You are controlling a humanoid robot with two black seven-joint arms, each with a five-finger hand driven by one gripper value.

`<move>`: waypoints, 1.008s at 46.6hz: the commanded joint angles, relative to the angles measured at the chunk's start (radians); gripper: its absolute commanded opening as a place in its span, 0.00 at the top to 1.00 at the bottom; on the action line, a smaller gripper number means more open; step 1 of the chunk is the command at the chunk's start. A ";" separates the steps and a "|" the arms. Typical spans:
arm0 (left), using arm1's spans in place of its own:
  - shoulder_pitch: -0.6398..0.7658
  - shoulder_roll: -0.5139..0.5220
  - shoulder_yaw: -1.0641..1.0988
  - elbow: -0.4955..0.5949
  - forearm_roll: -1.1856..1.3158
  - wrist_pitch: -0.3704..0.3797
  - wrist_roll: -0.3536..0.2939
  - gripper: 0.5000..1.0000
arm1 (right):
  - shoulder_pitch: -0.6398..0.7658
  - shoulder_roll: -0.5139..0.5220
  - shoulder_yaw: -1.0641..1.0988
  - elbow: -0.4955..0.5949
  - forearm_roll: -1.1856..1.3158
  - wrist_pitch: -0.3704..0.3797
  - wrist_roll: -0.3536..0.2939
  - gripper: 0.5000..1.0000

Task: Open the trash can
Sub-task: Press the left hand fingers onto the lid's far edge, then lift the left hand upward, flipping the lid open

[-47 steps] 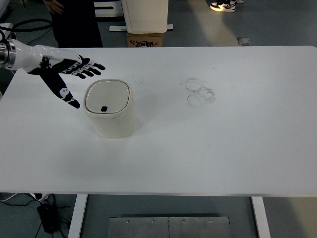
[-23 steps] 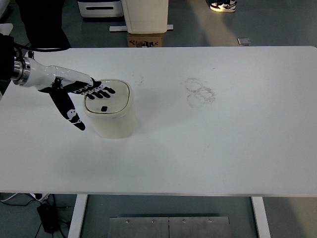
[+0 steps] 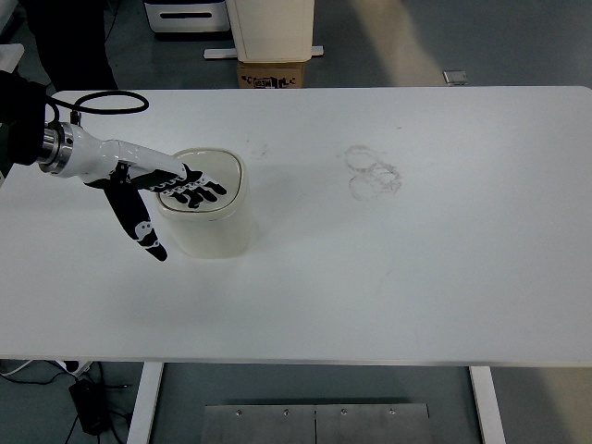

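A small cream trash can (image 3: 211, 227) with a rounded square lid (image 3: 227, 174) stands on the white table (image 3: 388, 268), left of the middle. My left hand (image 3: 171, 199) comes in from the left edge and lies flat over the lid. Its black fingers (image 3: 199, 190) are spread across the lid's middle and cover the lid's button. Its thumb (image 3: 143, 231) points down along the can's left side. The hand holds nothing. I cannot tell whether the fingers touch the lid. The right hand is out of view.
Faint ring marks (image 3: 373, 173) stain the table right of the can. Beyond the far edge are a cardboard box (image 3: 271, 73) and a white unit (image 3: 272, 26). A black cable (image 3: 102, 102) loops at my left wrist.
My left hand has moved right and toward me, from beside the can's far left corner to over the lid. It now hides the lid's button. The can has not moved.
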 commanded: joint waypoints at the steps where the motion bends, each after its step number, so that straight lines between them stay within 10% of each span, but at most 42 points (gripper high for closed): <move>1: 0.000 0.000 0.001 0.001 0.000 0.000 -0.001 0.00 | 0.000 0.000 0.000 0.000 0.000 0.000 0.000 0.02; 47: -0.172 -0.010 -0.037 0.093 -0.110 0.000 -0.010 0.00 | 0.000 0.000 0.000 0.000 0.000 0.000 0.000 0.02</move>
